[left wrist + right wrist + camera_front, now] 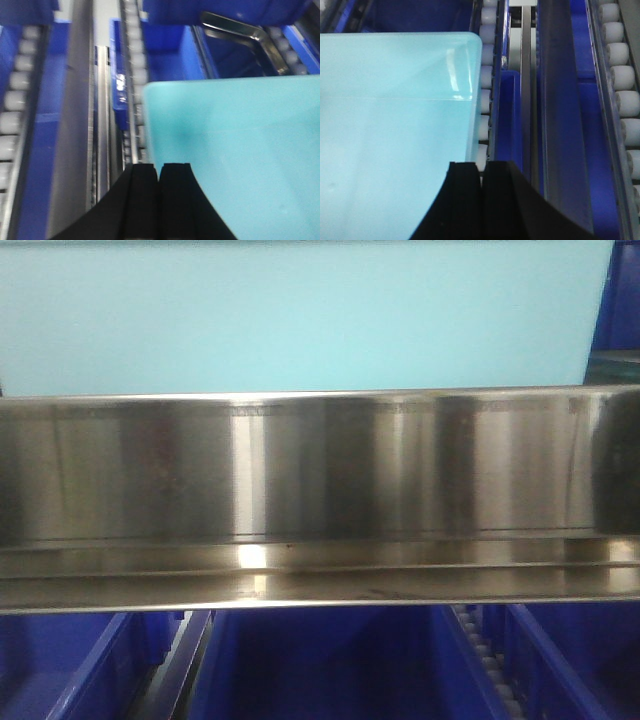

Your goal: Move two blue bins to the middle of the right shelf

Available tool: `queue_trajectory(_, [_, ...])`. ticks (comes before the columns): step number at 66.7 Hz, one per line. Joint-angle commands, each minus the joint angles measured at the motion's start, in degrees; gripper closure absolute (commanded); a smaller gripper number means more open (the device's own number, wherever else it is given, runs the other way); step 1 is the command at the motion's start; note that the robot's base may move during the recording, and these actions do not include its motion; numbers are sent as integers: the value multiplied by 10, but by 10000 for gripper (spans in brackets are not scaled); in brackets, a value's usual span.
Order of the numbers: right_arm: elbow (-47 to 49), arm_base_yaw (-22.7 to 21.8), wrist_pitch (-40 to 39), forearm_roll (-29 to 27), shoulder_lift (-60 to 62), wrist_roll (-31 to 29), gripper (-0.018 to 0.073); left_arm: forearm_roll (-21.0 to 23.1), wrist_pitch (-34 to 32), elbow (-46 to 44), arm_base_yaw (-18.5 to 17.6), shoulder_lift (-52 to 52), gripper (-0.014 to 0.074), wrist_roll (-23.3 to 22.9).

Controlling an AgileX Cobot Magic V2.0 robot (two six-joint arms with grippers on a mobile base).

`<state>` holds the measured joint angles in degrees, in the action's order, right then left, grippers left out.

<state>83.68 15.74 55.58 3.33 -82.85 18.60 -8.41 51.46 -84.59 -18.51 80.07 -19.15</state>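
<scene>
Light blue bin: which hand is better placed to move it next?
Left, marginally. In the left wrist view the edge of the light blue bin runs into the slit of the left hand; the right hand sits slightly outside the edge. Both look shut; a grip is hidden.

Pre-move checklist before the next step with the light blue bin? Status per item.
1. Left end effector shut on the wall of the light blue bin: ok, as far as the wrist view shows.
2. Right end effector shut on the opposite wall: ok, same caveat.
3. Bin above the steel shelf beam: ok in the front view; the gap itself, cannot tell.
4. Bin edge clear of the rollers beside it: cannot tell.
5. Level under the beam: not ok for placing, dark blue bins sit there.
6. Middle level of the right shelf free: cannot tell, not in view.
</scene>
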Motion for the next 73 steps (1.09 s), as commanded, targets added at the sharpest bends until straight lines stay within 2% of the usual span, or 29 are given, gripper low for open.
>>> queue_trajectory(1, [15, 2, 10, 11, -11, 3, 689, 13, 8, -6, -6, 13, 694, -10])
queue_trajectory(6, [17, 2, 10, 5, -17, -10, 585, 14, 19, -6, -6, 23, 624, -10])
queue_trajectory(11, [17, 2, 15, -3, -21, -17, 423, 14, 35, -6, -6, 34, 462, -10])
queue_trajectory(15, [17, 2, 18, -3, -25, -17, 328, 14, 41, -6, -6, 39, 356, -10])
queue_trajectory(19, [17, 2, 18, -4, -32, -17, 289, 14, 42, -6, -6, 45, 271, -29])
queue_trajectory(23, [17, 2, 18, -4, -41, -17, 296, 14, 43, -6, -6, 54, 249, -40])
queue_trajectory(37, [17, 2, 30, -33, -82, -17, 307, 21, 72, -6, -6, 94, 298, -40])
queue_trajectory(47, [17, 2, 30, -42, -96, -17, 311, 28, 87, -6, -6, 114, 302, -40])
queue_trajectory(52, [17, 2, 31, -42, -100, -17, 348, 29, 94, -6, -6, 118, 324, -40])
queue_trajectory(55, [17, 2, 32, -42, -99, -17, 401, 29, 99, -6, -6, 119, 351, -40])
queue_trajectory(66, [18, 2, 34, -42, -99, -17, 725, 29, 100, -8, -6, 114, 580, -40])
queue_trajectory(71, [19, 2, 35, -42, -99, -17, 721, 31, 99, -8, -6, 112, 695, -40])
queue_trajectory(73, [20, 3, 35, -42, -98, -17, 721, 32, 97, -8, -6, 112, 706, -40])
